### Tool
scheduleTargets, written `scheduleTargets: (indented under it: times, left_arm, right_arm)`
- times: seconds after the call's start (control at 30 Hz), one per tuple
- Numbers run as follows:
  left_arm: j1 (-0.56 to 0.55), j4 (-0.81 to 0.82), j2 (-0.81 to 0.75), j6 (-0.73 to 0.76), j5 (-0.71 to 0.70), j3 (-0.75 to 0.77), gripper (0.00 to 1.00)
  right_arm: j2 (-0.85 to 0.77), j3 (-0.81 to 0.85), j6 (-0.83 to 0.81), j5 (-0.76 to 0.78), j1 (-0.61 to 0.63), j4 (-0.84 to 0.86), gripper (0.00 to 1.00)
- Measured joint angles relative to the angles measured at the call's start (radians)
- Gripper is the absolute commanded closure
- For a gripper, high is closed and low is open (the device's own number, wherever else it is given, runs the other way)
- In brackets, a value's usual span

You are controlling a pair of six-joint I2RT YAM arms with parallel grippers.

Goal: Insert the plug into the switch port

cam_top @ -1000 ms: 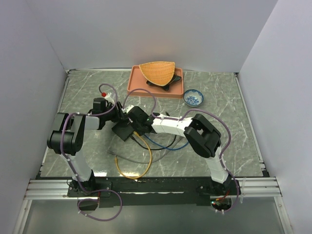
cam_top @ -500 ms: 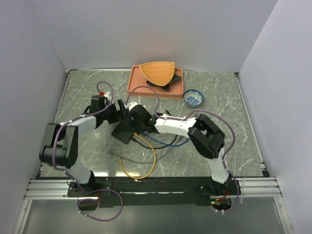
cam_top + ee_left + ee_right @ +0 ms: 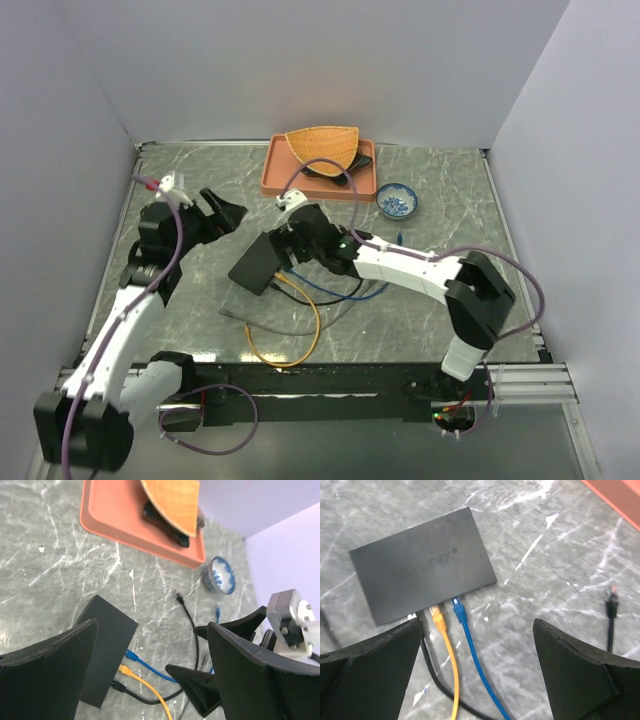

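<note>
The switch (image 3: 258, 266) is a flat black box lying on the marble table, also seen in the right wrist view (image 3: 422, 572) and the left wrist view (image 3: 102, 652). A blue plug (image 3: 458, 607), an orange plug (image 3: 437, 615) and a black cable (image 3: 427, 655) sit side by side in its near edge. My right gripper (image 3: 477, 622) hangs open just above these plugs, holding nothing. My left gripper (image 3: 222, 218) is open and empty, up and to the left of the switch. Between its fingers the left wrist view shows the same blue plug (image 3: 131, 655) and orange plug (image 3: 124, 669).
A pink tray (image 3: 280, 172) with a wicker basket (image 3: 322, 148) stands at the back. A small blue-patterned bowl (image 3: 397, 201) is to its right. A loose black plug (image 3: 611, 600) and a loose blue plug (image 3: 218, 611) lie right of the switch. Cables (image 3: 300, 320) loop toward the front.
Both grippers were close together at the switch and have opened. The left arm has pulled back to the left and risen; the right gripper has backed a little off the switch.
</note>
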Motion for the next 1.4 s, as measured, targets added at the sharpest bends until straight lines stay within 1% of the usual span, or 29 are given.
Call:
scheduleTargets:
  times: [0.17, 0.3, 0.37, 0.43, 0.53, 0.63, 0.73, 0.8, 0.9, 1.17, 1.27, 1.4]
  left_arm:
    - [-0.002, -0.057, -0.197, -0.048, -0.078, -0.068, 0.04]
    - [-0.003, -0.076, -0.335, -0.085, -0.147, -0.169, 0.04]
    - [-0.003, -0.077, -0.390, -0.106, -0.176, -0.219, 0.04]
    - [-0.003, -0.083, -0.421, -0.124, -0.199, -0.246, 0.04]
    - [-0.003, -0.080, -0.424, -0.138, -0.208, -0.249, 0.04]
    - [-0.003, -0.085, -0.402, -0.141, -0.216, -0.244, 0.04]
    - [-0.003, -0.114, -0.347, -0.140, -0.221, -0.213, 0.04]
    - [-0.003, -0.139, -0.305, -0.138, -0.225, -0.186, 0.04]
    - [-0.003, -0.175, -0.282, -0.135, -0.232, -0.160, 0.04]
    - [0.000, -0.243, -0.283, -0.130, -0.270, -0.117, 0.04]
    - [0.004, -0.249, -0.287, -0.127, -0.269, -0.116, 0.04]
    - [0.014, -0.250, -0.279, -0.121, -0.267, -0.114, 0.04]
  right_arm:
    - [-0.143, -0.119, 0.026, -0.024, 0.000, 0.010, 0.01]
    - [-0.247, -0.235, 0.050, -0.056, 0.007, 0.033, 0.01]
    - [-0.271, -0.274, 0.059, -0.065, 0.019, 0.041, 0.01]
    - [-0.267, -0.279, 0.064, -0.070, 0.042, 0.039, 0.01]
    - [-0.231, -0.256, 0.058, -0.058, 0.101, 0.031, 0.01]
    - [-0.144, -0.179, 0.044, -0.026, 0.173, 0.004, 0.01]
    - [-0.049, -0.102, 0.028, -0.005, 0.238, -0.004, 0.02]
    - [-0.002, -0.074, 0.020, 0.001, 0.275, -0.008, 0.02]
    - [0.055, -0.048, 0.018, 0.011, 0.318, -0.009, 0.04]
    - [0.124, -0.043, 0.021, 0.019, 0.349, 0.001, 0.09]
    - [0.127, -0.043, 0.027, 0.015, 0.352, 0.014, 0.16]
    - [0.136, -0.043, 0.040, 0.008, 0.352, 0.051, 0.20]
